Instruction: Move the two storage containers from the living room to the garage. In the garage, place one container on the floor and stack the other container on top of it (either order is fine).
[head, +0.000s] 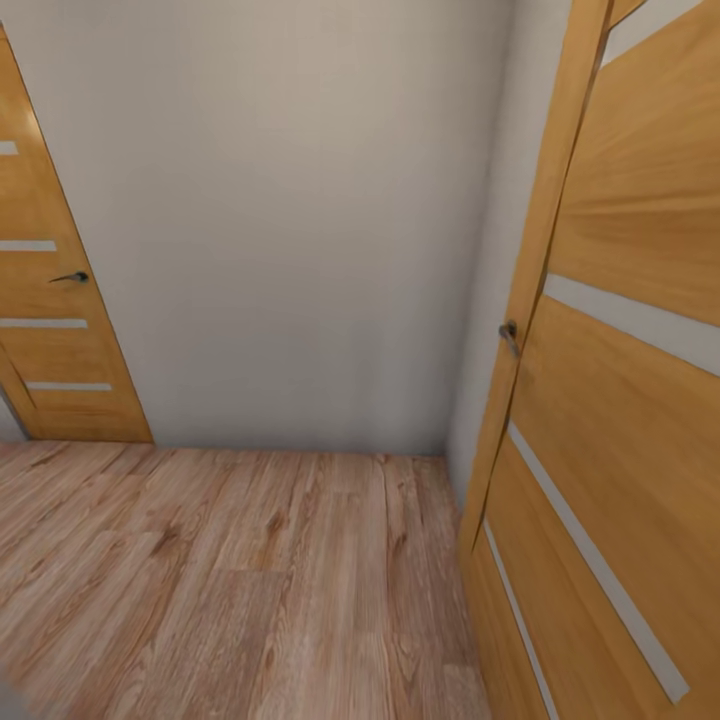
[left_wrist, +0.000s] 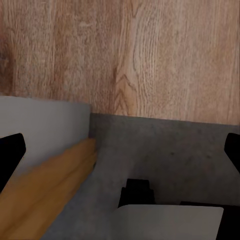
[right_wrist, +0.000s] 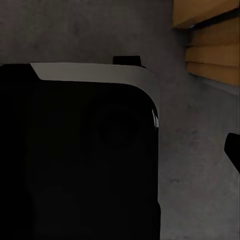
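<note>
The two storage containers are out of view. My left gripper is open, its black fingertips wide apart with nothing between them. Below it the dark grey floor meets light wood planks at a threshold. My right gripper hangs over the same dark grey floor. One of its black fingertips shows at the far edge, as on an open gripper, and nothing is held. The other one is lost against my black body.
A pale wall stands close ahead across the wood plank floor. An open wooden door with a handle is near on the right. A shut door is at the left. A wooden door frame is beside my base.
</note>
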